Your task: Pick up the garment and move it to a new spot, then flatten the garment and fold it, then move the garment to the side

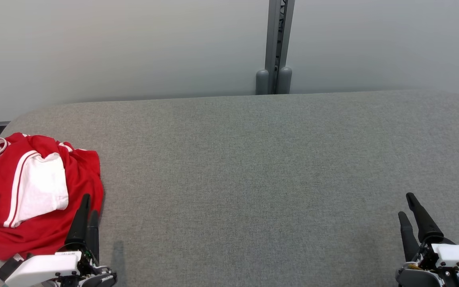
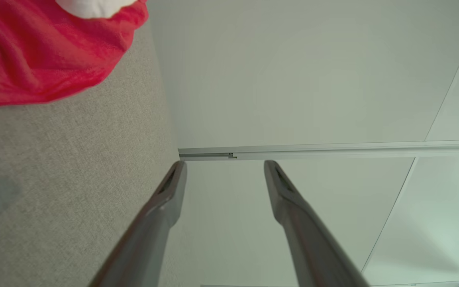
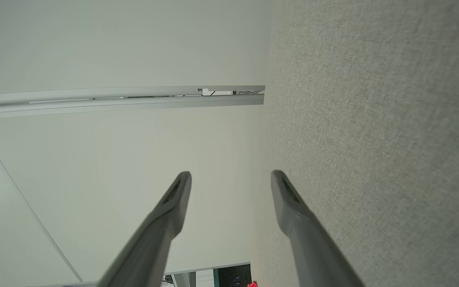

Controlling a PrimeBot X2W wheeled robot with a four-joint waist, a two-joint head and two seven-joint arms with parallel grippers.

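1. a red-and-white garment (image 1: 34, 195) lies crumpled at the left end of the grey table (image 1: 253, 179), not yet lifted.
2. the left gripper (image 1: 89, 207) hovers just beside its edge, fingers spread and empty; the right gripper (image 1: 407, 205) sits well apart, also spread and empty.
3. soft, light and limp, it will likely sag and trail; a bunched red fold nearest the left fingers looks the surest hold.
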